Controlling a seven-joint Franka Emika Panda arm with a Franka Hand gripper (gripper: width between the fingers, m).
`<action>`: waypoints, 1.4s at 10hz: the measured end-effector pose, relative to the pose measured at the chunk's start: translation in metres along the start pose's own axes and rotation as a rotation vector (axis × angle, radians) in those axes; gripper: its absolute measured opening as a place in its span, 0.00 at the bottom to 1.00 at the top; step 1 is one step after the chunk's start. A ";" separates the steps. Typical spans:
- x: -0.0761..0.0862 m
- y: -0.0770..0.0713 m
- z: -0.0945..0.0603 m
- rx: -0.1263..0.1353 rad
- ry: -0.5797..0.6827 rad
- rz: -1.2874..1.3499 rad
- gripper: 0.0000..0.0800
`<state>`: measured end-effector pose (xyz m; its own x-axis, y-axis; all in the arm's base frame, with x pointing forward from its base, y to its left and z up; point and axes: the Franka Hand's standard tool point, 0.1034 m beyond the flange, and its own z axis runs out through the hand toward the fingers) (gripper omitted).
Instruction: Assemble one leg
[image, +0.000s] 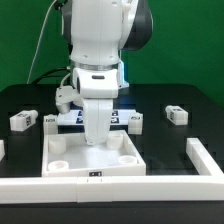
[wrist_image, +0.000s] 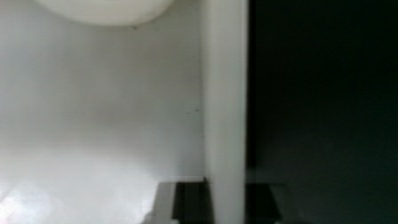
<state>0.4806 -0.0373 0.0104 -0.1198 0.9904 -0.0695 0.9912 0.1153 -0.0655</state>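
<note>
Exterior view: the gripper (image: 97, 138) reaches down into the white tray (image: 60, 165); its fingers are nearly shut. One leg (image: 22, 120) lies left of the tray, another leg (image: 175, 115) right. The wrist view is blurred.

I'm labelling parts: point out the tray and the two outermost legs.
Tray (image: 137, 158): exterior view, right rim.
Leg at the exterior view's left (image: 22, 120): its middle.
Leg at the exterior view's right (image: 175, 115): its middle.

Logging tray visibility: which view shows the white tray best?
The exterior view: the tray shows nearly whole, with corner sockets. The wrist view catches only a close patch of floor, one socket's edge and a wall.
</note>
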 end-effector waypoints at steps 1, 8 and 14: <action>0.000 0.001 0.000 -0.003 0.000 0.000 0.08; 0.000 0.002 -0.001 -0.008 0.000 0.000 0.08; 0.060 0.024 -0.005 -0.029 0.022 0.101 0.08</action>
<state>0.4975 0.0249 0.0092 -0.0179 0.9985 -0.0521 0.9994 0.0164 -0.0303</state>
